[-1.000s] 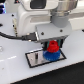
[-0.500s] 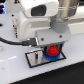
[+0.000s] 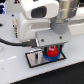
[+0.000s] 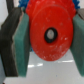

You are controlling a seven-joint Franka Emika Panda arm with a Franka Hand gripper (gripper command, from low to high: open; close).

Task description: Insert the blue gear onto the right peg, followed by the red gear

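My gripper [image 3: 51, 49] is shut on the red gear [image 3: 52, 52] and holds it low over the right end of the grey, black-bordered plate [image 3: 34, 58]. The blue gear [image 3: 48, 58] lies flat on that end of the plate, right under the red gear. The right peg is hidden by the gears and the gripper. In the wrist view the red gear [image 4: 50, 37] fills the middle, its centre hole showing, clamped between the teal pads [image 4: 21, 45]. A bit of blue [image 4: 23, 5] shows past its edge.
The plate lies on a white table [image 3: 15, 70]. A black cable [image 3: 12, 44] runs across the table at the exterior view's left. The arm's white body [image 3: 40, 15] looms over the plate.
The gripper has moved down with the red gear, bringing it close over the blue gear.
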